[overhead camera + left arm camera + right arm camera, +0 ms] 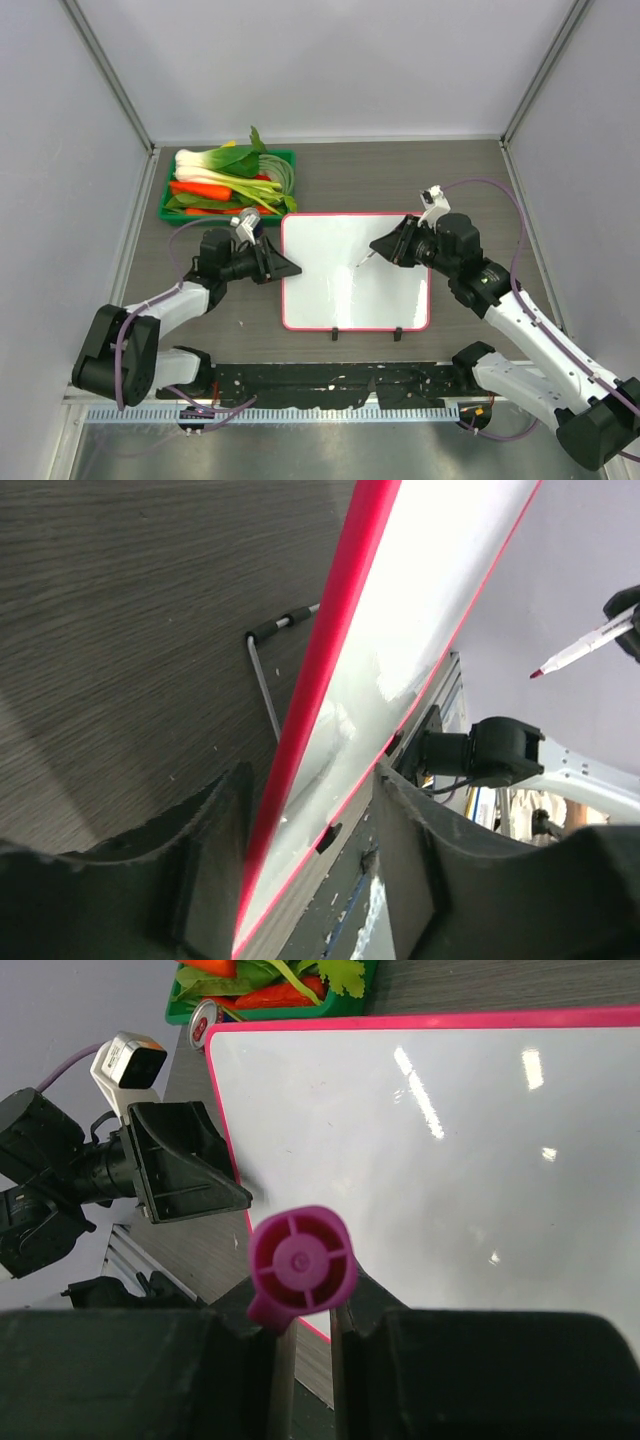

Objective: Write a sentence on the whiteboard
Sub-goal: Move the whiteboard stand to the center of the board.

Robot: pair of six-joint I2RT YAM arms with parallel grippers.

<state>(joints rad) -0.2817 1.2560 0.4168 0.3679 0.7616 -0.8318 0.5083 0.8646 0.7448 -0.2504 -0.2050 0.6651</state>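
The whiteboard (340, 295) lies mid-table, its white face blank; no sentence shows on it. It also shows in the right wrist view (450, 1160) and edge-on in the left wrist view (330, 650). My left gripper (293, 268) is at the board's left edge with its jaws apart. The red frame stands between them, close to the left finger (205, 860). My right gripper (392, 247) is shut on a white marker (366, 256) with a pink-purple end (302, 1270). The marker's tip (537, 672) hangs over the board's middle, apparently off the surface.
A green tray (169, 195) of vegetables stands at the back left, just beyond the board's far left corner. A wire stand (265, 675) shows under the board. The black arm-base rail (330, 382) runs along the near edge. Grey walls enclose three sides.
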